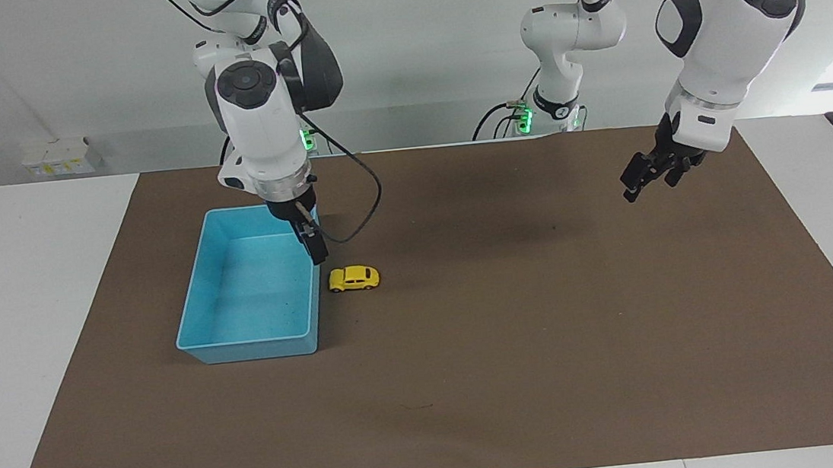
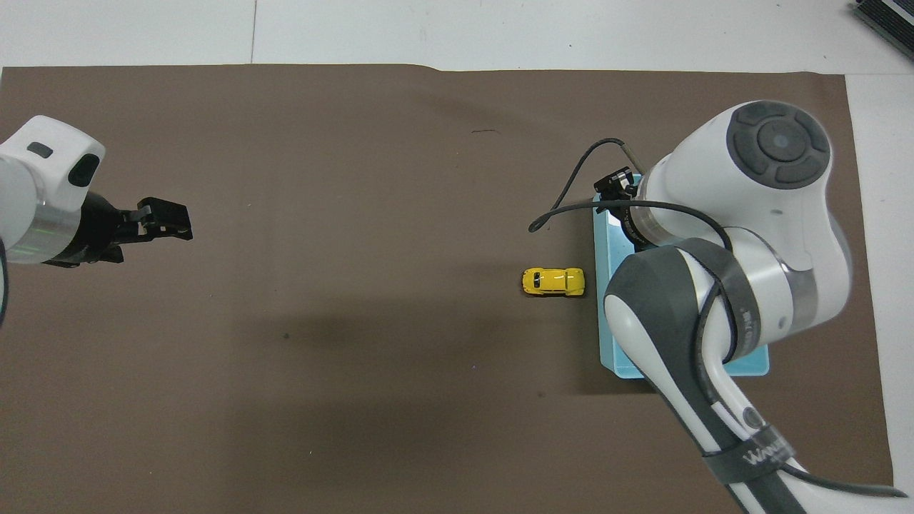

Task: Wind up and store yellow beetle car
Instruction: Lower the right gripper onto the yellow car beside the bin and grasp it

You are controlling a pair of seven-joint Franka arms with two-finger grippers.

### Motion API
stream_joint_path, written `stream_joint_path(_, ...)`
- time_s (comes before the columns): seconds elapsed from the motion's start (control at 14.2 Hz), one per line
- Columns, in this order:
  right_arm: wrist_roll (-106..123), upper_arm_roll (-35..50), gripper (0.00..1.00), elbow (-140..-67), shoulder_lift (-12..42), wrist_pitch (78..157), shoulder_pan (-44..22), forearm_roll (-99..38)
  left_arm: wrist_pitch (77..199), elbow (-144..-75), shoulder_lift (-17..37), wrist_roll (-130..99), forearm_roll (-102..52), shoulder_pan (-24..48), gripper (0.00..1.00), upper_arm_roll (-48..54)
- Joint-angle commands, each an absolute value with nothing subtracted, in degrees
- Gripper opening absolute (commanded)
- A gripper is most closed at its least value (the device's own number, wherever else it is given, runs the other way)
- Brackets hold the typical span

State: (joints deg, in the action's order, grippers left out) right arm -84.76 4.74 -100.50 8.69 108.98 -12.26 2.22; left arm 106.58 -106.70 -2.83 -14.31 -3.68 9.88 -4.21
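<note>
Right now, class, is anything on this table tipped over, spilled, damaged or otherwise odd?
Nothing stands out. The yellow beetle car sits upright on its wheels on the brown mat, beside the blue bin, which sits flat and looks empty.
</note>
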Motion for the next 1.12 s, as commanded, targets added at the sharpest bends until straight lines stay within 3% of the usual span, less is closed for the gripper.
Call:
stream_joint_path(0.0,-94.00,5.10,1.00,-104.14,8.17,111.70,-13.35,4.65,103.54,-105.82,-4.48,-3.02,-2.90,7.82,1.00,-3.78)
stream_joint_path(0.56,-114.78,5.10,1.00,-114.07,10.46,123.39,-19.68,12.21,90.72,-95.37,-5.62,0.70,-1.33,7.82,1.00,-4.04)
stream_joint_path(1.05,-122.52,5.10,1.00,-118.47,14.41,130.51,-20.13,14.77,91.32,-95.27,-5.62,0.09,-1.49,8.61,1.00,-3.34)
